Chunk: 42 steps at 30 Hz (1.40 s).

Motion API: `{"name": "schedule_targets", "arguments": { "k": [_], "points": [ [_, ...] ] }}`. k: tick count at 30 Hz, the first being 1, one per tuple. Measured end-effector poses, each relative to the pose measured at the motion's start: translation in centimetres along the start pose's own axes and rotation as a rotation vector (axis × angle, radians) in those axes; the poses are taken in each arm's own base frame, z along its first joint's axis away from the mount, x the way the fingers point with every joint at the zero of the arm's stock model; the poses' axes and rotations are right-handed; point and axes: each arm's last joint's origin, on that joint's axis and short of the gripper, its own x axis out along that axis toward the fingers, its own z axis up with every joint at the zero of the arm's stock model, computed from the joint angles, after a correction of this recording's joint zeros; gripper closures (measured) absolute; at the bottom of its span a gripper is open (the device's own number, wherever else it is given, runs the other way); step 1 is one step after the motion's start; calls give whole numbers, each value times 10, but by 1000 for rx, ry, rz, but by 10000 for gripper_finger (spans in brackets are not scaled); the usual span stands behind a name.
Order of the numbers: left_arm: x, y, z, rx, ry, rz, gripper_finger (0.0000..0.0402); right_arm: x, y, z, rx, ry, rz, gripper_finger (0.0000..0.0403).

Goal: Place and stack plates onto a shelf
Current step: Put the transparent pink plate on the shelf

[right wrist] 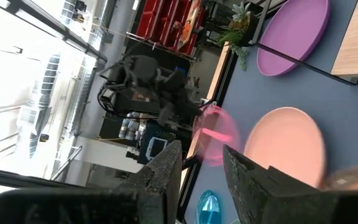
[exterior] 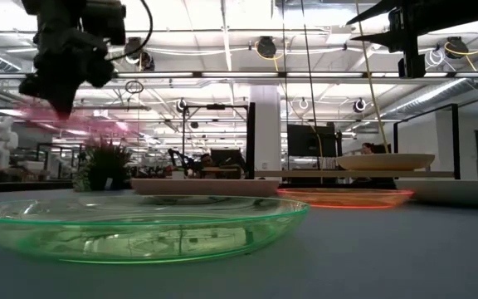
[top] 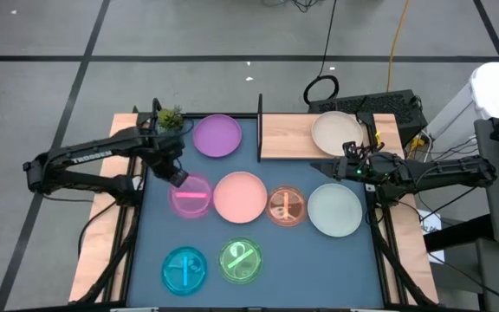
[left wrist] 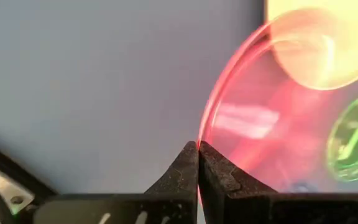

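Jaws of the left gripper (left wrist: pixel 198 163) pinched shut on the rim of the magenta plate (top: pixel 191 196), lifted over the table (top: pixel 145 251), should carry it level to the shelf (top: pixel 286 136), clearing the black upright (top: pixel 260 128), while the right gripper (right wrist: pixel 201 165) waits, part open and empty.

We see the shelf (top: pixel 306 136) at the table's (top: pixel 158 247) far right, with one large plate (top: pixel 337 132) on its right end and another large plate (top: pixel 217 136) just left of its upright. Across the middle, left to right, sit a small plate (top: pixel 191 197) clamped at its rim and lifted by the left gripper (top: pixel 178 177), a large plate (top: pixel 240 197), a small plate (top: pixel 286 206) and a large plate (top: pixel 334 210). Nearest us lie two small plates (top: pixel 184 269) (top: pixel 242 261) side by side, while the right gripper (top: pixel 350 169) hangs between the shelf and the rightmost plate.
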Motion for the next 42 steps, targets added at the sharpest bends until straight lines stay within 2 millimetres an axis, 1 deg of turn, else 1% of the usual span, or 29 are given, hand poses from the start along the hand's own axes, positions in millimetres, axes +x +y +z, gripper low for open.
{"name": "schedule_targets", "arguments": {
  "k": [4,10,15,20,26,31,35,42],
  "points": [
    [-10,-4,2,1,-28,-15,401,0,0,0,-4,0,0,303],
    [-11,-3,0,-3,-12,0,401,0,0,0,-9,1,0,303],
    [-11,-6,3,-19,-25,-51,401,0,0,0,-7,1,0,303],
    [-13,-16,15,-45,-133,-166,401,0,1,0,12,-5,8,303],
    [-19,-33,29,-73,-286,-323,401,0,6,3,51,-72,49,303],
    [-26,-46,37,-92,-387,-446,401,3,8,4,60,-101,67,303],
    [-33,-55,42,-119,-473,-535,401,7,6,2,53,-95,46,303],
    [-47,-65,51,-172,-618,-676,402,9,5,1,43,-90,30,303]
  ]
}}
